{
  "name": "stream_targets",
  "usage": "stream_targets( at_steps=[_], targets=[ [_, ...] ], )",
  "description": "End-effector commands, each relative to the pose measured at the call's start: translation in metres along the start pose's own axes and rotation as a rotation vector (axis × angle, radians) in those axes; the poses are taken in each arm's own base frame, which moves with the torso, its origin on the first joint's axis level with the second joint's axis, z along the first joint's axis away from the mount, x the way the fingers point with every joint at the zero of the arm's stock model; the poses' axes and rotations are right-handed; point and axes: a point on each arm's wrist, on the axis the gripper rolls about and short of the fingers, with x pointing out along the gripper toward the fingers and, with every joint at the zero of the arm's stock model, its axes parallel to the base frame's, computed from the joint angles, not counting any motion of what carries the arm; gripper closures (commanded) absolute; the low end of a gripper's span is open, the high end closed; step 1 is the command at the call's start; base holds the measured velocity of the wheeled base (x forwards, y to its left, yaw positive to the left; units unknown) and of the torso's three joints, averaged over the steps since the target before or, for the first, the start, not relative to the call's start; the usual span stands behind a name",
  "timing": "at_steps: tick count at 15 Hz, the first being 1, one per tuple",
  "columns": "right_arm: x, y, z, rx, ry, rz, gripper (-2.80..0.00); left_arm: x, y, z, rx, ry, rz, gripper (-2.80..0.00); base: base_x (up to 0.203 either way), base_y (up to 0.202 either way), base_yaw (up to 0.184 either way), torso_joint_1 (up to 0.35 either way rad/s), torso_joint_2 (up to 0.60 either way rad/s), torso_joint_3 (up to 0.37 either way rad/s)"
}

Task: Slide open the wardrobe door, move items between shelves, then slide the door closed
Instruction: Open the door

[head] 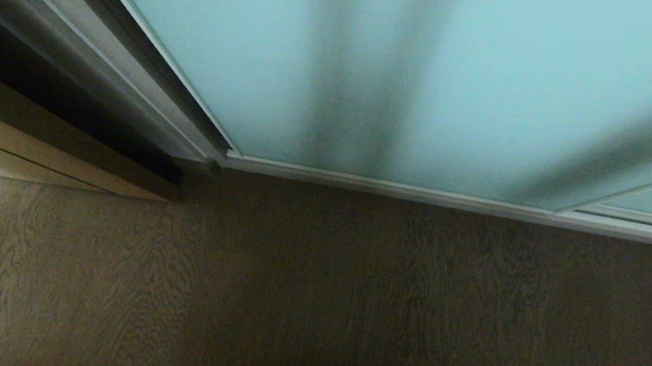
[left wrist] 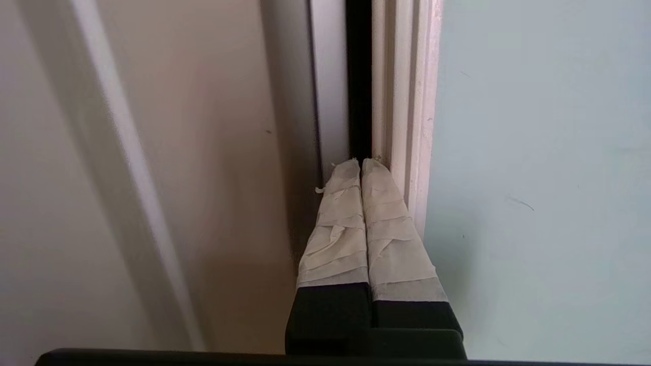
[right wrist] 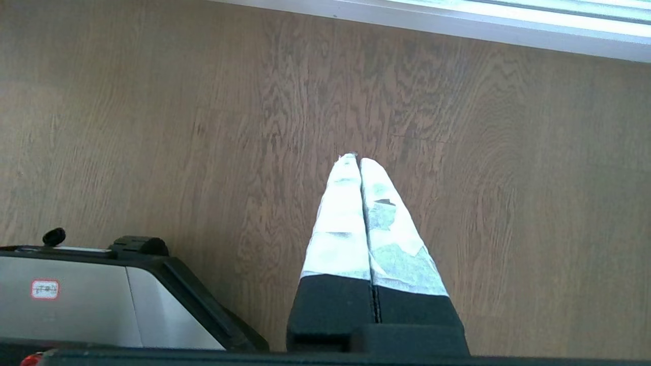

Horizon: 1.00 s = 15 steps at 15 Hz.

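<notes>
Evidently the opening step is in hand: the sliding wardrobe door [head: 488, 78], a frosted turquoise panel in a slim silver frame, stands closed across the wardrobe, its bottom rail meeting the wooden floor [head: 311, 305] from about 10 to 2 o'clock in the head view. No shelves and no bag are visible; they presumably lie behind the glass.

The left pincer [left wrist: 360, 163] is clenched on nothing, its taped fingers [left wrist: 335, 229] pressed together, the tips set at the dark slot [left wrist: 359, 76] between the door's pale frame edge [left wrist: 407, 101] and the beige side panel [left wrist: 203, 152]. Whether the tips touch the frame cannot be told. Neither arm shows in the head view.

The right pincer [right wrist: 354, 158] hangs parked over the floor, likewise clenched and empty, with part of the robot's base [right wrist: 101, 295] at its 8 o'clock.

Judgement: the next move calls for a firm purchase on the frame edge, then a steady push along the track; closed tips could slip off so narrow an edge.

Surface: brown wood-grain floor. A tan wooden ledge [head: 27, 134] sits at 9 o'clock in the head view.
</notes>
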Motion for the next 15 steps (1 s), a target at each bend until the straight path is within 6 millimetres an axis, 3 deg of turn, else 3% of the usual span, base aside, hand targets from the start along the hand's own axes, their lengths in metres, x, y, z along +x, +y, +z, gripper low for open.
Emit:
stream_targets(
  at_steps=[1, 9, 15],
  targets=[
    [0.0, 0.0, 0.0, -0.001, -0.002, 0.001, 0.0, 0.001, -0.012, -0.008, -0.035, 0.013, -0.034, 0.0, 0.0, 0.0, 0.0, 0.0, 0.0, 0.0],
    [0.0, 0.0, 0.0, 0.0, -0.002, 0.001, 0.0, -0.003, -0.065, -0.027, -0.22, 0.077, -0.185, 0.0, 0.0, 0.0, 0.0, 0.0, 0.0, 0.0],
    [0.0, 0.0, 0.0, -0.001, -0.002, 0.001, 0.0, -0.013, -0.14, -0.059, -0.372, 0.128, -0.308, 0.0, 0.0, 0.0, 0.0, 0.0, 0.0, 0.0]
  ],
)
